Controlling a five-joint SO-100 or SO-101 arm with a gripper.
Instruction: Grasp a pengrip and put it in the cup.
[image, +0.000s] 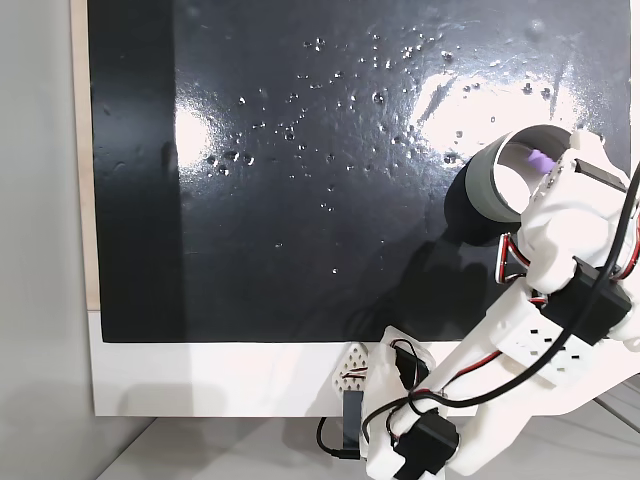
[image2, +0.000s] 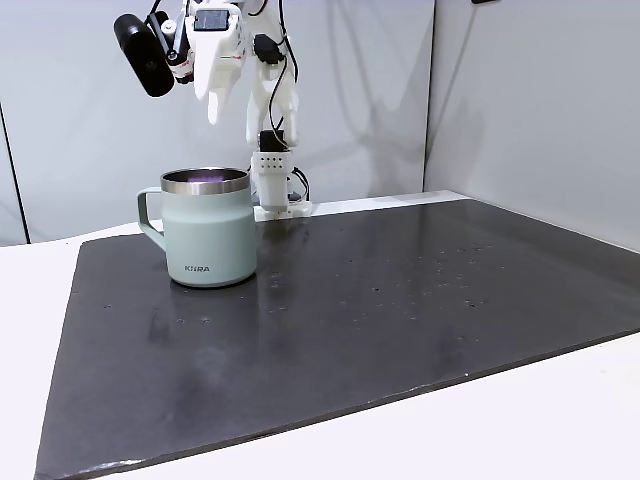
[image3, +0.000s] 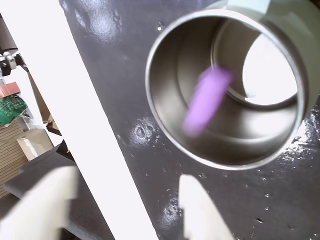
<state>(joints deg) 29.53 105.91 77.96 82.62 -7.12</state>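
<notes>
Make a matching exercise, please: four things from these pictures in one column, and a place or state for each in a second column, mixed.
Things:
1. lilac ribbed pengrip
2. grey-green steel cup
3. white two-finger gripper
4. black glossy mat

Places or states:
a. lying flat on the white table
b. open, above the cup
c. blurred, within the cup's mouth
d. upright on the mat, pale handle to the left in a fixed view

Pairs: 1-c, 2-d, 3-b, 4-a

Top-down cam, low front cam, wrist close-up; all share cup (image2: 209, 228)
</notes>
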